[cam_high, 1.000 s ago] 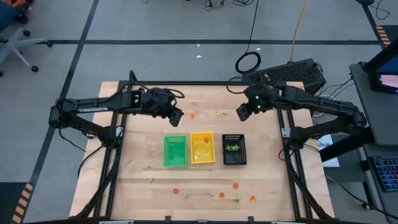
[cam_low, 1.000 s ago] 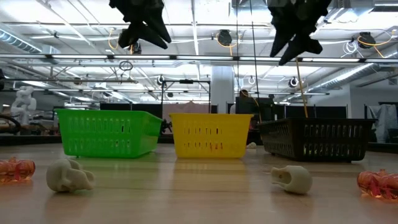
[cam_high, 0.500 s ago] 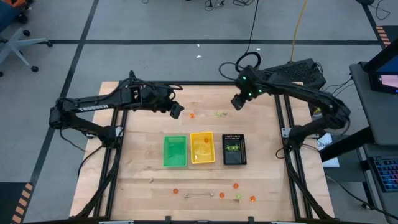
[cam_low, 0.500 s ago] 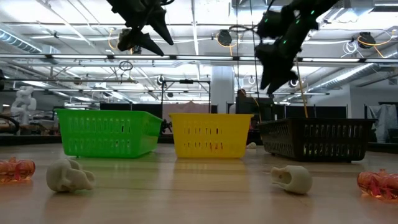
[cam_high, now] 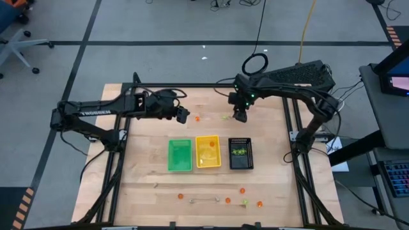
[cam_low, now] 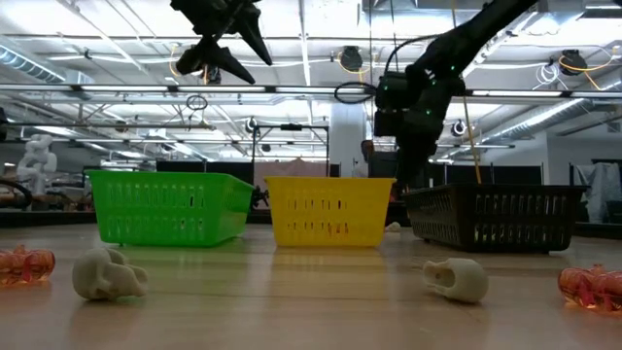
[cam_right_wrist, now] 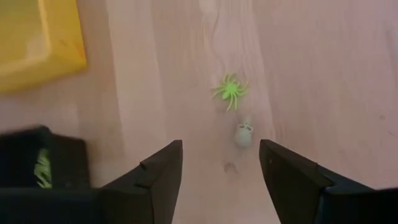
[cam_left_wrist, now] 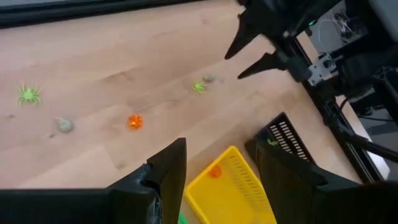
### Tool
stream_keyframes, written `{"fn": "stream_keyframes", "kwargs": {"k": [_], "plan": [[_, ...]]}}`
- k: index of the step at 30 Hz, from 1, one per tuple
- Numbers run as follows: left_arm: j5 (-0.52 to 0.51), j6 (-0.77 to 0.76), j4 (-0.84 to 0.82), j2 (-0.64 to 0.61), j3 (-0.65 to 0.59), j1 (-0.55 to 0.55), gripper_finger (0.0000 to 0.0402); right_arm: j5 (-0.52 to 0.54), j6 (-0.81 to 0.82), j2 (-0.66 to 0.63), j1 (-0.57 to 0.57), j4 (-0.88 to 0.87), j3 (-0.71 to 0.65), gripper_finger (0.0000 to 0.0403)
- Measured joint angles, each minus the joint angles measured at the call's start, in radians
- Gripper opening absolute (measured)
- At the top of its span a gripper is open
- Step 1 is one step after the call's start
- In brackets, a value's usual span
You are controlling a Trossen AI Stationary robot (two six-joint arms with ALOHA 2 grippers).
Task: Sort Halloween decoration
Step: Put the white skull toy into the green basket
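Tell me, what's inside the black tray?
The black tray has yellow-green trinkets lying in it, most likely spiders. From table height its dark slotted wall hides everything inside.

Three trays sit mid-worktop (cam_high: 140, 166) in a row: left tray (cam_high: 179, 155), middle tray (cam_high: 208, 152), right tray (cam_high: 240, 153). Trinkets at 12 o'clock of the trays: ball (cam_high: 197, 118), spider (cam_high: 225, 117). More trinkets (cam_high: 243, 190) are scattered at 6 o'clock. Left pincer (cam_high: 182, 116) hangs at 11 o'clock of the trays, right pincer (cam_high: 239, 115) at 1 o'clock, just beside the spider.
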Motion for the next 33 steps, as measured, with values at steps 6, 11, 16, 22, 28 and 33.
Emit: {"fn": "stream_keyframes", "kwargs": {"k": [6, 11, 16, 22, 28, 33], "plan": [[-0.028, -0.017, -0.003, 0.000, 0.000, -0.030, 0.0196, 0.029, -0.034, 0.055, 0.000, 0.019, 0.000, 0.0199], [-0.028, 0.012, -0.004, 0.000, 0.000, -0.042, 0.0196, 0.034, -0.032, 0.103, 0.004, 0.055, 0.000, 0.0199], [-0.026, 0.035, -0.004, 0.000, 0.000, -0.041, 0.0196, 0.104, -0.032, 0.139, 0.012, 0.083, 0.000, 0.0199], [-0.024, 0.034, -0.004, 0.000, 0.000, -0.043, 0.0196, 0.106, -0.024, 0.155, 0.012, 0.090, 0.000, 0.0199], [-0.021, 0.034, -0.004, 0.000, 0.000, -0.043, 0.0196, 0.106, -0.023, 0.157, 0.014, 0.094, 0.000, 0.0199], [-0.021, 0.035, -0.004, 0.000, 0.000, -0.043, 0.0196, 0.106, -0.013, 0.167, 0.029, 0.107, 0.000, 0.0199]]}}
